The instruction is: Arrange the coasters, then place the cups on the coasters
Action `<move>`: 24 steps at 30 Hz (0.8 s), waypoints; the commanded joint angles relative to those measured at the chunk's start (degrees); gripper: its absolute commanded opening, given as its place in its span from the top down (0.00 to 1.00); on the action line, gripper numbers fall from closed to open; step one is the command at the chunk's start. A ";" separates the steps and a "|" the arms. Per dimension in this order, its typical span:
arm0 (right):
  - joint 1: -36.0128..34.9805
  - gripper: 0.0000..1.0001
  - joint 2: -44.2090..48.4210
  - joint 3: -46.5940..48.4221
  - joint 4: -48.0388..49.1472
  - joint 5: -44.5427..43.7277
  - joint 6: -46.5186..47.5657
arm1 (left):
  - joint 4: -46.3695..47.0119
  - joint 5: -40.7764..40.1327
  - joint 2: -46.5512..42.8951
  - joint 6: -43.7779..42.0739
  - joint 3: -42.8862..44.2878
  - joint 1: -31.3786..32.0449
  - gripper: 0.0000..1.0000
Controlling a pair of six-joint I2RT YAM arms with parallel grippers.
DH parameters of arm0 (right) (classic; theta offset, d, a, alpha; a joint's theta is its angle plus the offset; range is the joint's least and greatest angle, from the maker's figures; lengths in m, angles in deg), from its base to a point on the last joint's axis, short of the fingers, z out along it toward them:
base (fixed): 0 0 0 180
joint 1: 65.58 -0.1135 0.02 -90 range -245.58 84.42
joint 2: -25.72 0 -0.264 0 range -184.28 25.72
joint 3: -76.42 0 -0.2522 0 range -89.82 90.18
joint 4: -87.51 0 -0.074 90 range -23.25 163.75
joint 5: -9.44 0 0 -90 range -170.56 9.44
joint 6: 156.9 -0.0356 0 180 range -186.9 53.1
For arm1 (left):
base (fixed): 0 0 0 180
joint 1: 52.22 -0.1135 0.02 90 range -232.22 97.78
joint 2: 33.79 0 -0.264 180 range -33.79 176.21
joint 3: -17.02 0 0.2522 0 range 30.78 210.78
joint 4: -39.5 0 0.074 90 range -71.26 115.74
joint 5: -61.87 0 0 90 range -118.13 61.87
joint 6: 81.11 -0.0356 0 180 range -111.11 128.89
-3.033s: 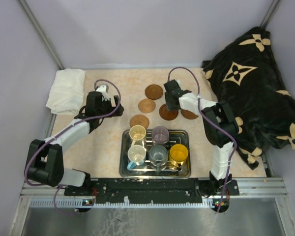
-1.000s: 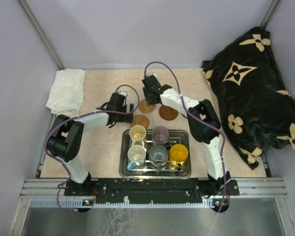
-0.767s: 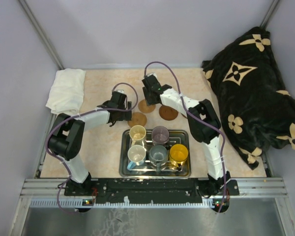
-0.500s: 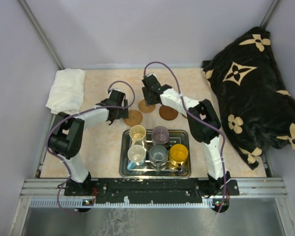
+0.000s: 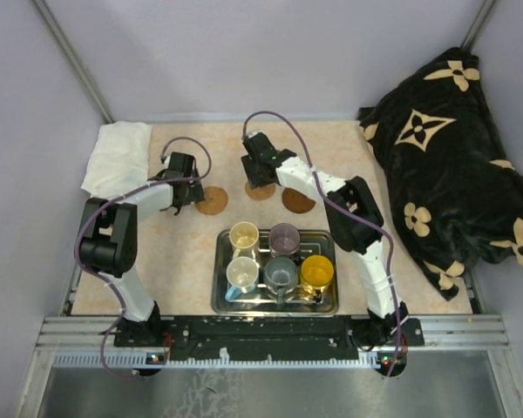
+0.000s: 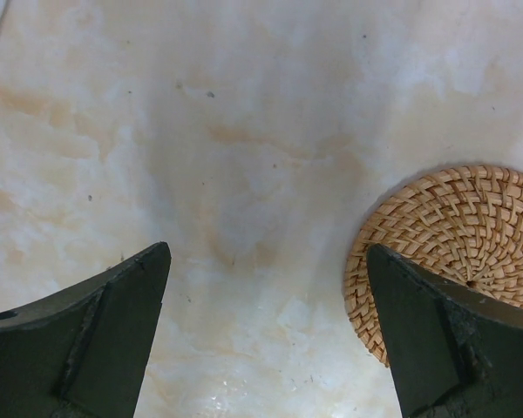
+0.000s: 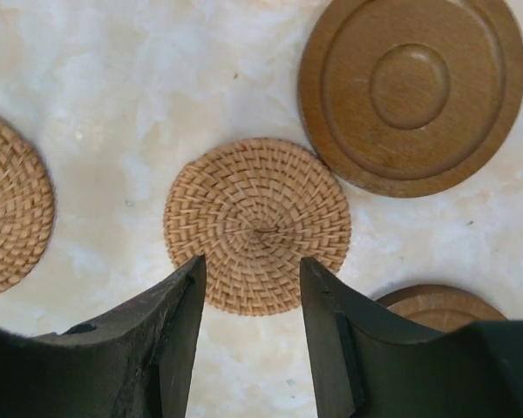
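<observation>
Left arm [image 5: 122, 209]: rises from its base, folds at the elbow near the desk's [image 5: 157, 261] left edge, and reaches inward with the wrist pointing down. Left claw [image 6: 268, 261]: jaws spread to their widest, with only bare desk between them and nothing held. One finger [image 6: 444, 331] overlaps the edge of the left woven coaster [image 6: 453, 235] in the wrist view; contact cannot be confirmed.

Right arm [image 5: 357, 218]: climbs from its base, bends at the elbow above the tray's far right corner, and stretches left across the far half of the desk with the wrist turned down. Right claw [image 7: 251, 261]: jaws parted about halfway and clamped on nothing. The tips stand over the near edge of the centre woven coaster [image 7: 257, 226], which lies flat and is wider than the gap. Whether the tips touch it cannot be told.

Coasters: both woven ones lie apart on the desk. A ringed wooden coaster [image 7: 414, 91] sits just beyond and to the right of the centre one, edge to edge with it. A dark wooden coaster [image 5: 298, 200] lies to the right, close to the right forearm.

Cups: all five stand on the metal tray [image 5: 220, 300] at the near edge. The cream mug [image 5: 244, 235] and purple mug [image 5: 285, 237] are at the back. The white mug [image 5: 242, 273], grey mug [image 5: 280, 273] and orange-yellow mug [image 5: 316, 272] are in front. None is on a coaster.
</observation>
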 commanded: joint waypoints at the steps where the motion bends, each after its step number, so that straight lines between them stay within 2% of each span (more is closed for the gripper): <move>1: -1.07 0.52 -2.30 4.73 -0.69 0.76 1.25 | -4.05 -0.65 2.71 -0.83 1.22 -1.50 0.00; 13: -1.07 0.52 -4.72 3.88 -0.90 1.51 0.63 | -4.27 4.61 9.37 -1.47 8.69 -2.29 0.00; 24: -2.83 0.53 -6.79 3.54 -1.15 5.16 -0.51 | -4.49 3.33 8.32 -1.79 6.68 -2.31 0.00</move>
